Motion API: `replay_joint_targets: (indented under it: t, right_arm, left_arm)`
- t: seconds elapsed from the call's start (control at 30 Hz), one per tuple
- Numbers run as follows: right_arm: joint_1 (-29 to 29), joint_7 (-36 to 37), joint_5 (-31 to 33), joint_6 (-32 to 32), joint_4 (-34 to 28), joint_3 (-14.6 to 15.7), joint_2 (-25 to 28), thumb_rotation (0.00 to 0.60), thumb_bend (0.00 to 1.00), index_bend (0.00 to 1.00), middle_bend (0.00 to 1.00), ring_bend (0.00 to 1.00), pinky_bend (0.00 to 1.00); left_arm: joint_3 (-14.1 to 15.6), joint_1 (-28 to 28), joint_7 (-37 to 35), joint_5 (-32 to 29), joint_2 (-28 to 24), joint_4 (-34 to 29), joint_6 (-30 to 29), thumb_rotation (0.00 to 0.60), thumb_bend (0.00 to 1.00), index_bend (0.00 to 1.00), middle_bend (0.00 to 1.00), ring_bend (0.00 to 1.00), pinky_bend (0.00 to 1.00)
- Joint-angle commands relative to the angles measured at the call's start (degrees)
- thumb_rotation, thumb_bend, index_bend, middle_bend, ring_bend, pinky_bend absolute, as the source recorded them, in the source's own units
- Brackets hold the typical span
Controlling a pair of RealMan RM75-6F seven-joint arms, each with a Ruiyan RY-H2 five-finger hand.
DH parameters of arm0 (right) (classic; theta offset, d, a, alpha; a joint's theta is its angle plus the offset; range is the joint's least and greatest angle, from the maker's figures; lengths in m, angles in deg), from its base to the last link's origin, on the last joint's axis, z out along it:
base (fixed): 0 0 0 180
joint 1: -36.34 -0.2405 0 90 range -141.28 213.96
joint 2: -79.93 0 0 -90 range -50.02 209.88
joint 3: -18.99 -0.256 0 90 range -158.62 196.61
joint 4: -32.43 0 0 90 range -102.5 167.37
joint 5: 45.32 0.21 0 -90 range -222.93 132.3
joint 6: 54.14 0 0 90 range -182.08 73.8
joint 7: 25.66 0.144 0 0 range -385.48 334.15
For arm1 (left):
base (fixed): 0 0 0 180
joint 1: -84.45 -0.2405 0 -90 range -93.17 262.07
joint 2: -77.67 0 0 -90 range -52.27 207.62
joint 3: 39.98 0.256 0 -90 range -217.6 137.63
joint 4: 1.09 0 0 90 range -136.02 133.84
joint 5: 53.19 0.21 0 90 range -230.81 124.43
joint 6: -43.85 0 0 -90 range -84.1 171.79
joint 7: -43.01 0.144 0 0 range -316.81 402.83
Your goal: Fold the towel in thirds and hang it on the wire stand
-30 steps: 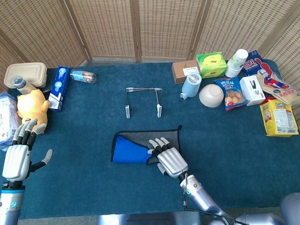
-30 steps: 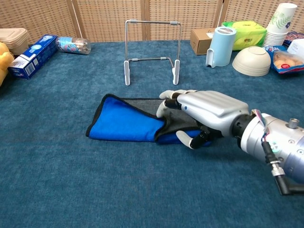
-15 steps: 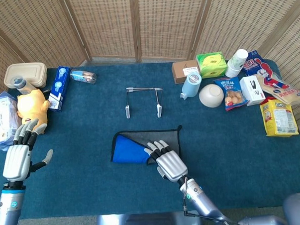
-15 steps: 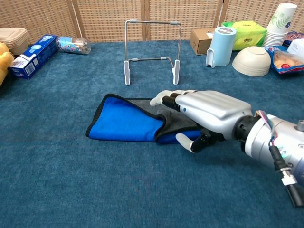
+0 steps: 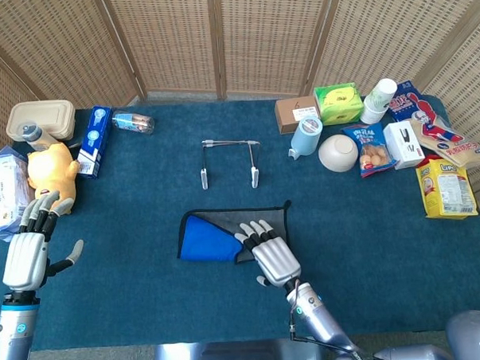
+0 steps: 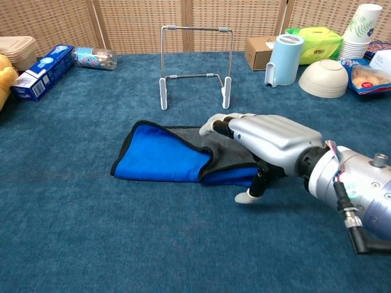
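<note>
the fingers [image 6: 215,124] of the right hand [image 6: 269,143] lie spread and flat over the grey part of the towel [image 6: 162,160], thumb dropped off its near edge onto the mat, holding nothing so far as the chest view shows. the towel lies partly folded, near of the wire stand [image 6: 194,60]. the folding step is in hand; next comes catching the right edge and laying it leftward. the left hand [image 5: 28,255] hovers wide and empty at far left.
</note>
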Motion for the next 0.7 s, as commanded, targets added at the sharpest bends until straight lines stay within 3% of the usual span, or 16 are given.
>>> replay_joint_targets:
  t: [0.03, 0.4, 0.7]
  right_arm:
    - [0.2, 1.5, -0.1, 0.0, 1.1, -0.3, -0.6, 0.6, 0.12, 0.18, 0.08, 0.0, 0.05]
    - [-0.6, 5.4, -0.8, -1.6, 6.7, -2.0, -2.3, 0.6, 0.14, 0.19, 0.09, 0.0, 0.06]
    - [-0.8, 8.0, -1.8, -1.4, 9.4, -3.3, -2.9, 0.6, 0.22, 0.24, 0.12, 0.0, 0.06]
  left_arm:
    - [0.0, 0.0, 0.1, 0.0, 0.0, -0.1, -0.1, 0.6, 0.44, 0.16, 0.06, 0.0, 0.0]
    - [-0.3, -0.4, 0.6, 0.0, -0.5, -0.7, -0.8, 0.6, 0.44, 0.16, 0.06, 0.0, 0.0]
    - [-0.3, -0.5, 0.8, 0.1, -0.6, -1.0, -0.9, 0.6, 0.44, 0.16, 0.06, 0.0, 0.0]
